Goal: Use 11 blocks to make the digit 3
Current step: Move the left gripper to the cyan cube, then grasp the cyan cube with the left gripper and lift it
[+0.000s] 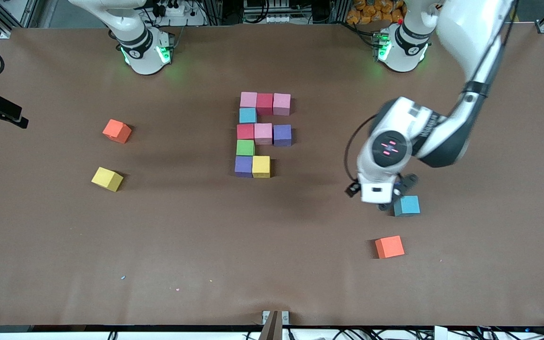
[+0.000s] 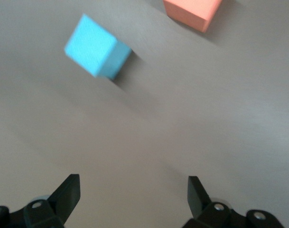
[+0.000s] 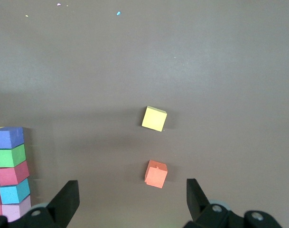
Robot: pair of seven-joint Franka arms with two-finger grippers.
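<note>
Sky-blue is what I'm after: the last loose sky-blue block (image 1: 406,205) sits toward the left arm's end of the table, well apart from the unfinished digit 3 (image 1: 262,134) mid-table. My left gripper (image 2: 134,190) hangs just beside it, fingers spread and empty. Next I must centre over it and descend. The right gripper (image 3: 132,197) waits, fingers released too.

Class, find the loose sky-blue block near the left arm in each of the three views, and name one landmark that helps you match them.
Front view: sky-blue block beside the left gripper.
Left wrist view: it lies ahead of the open jaws.
Right wrist view: not in it.
Shared landmark: the orange block nearby.
</note>
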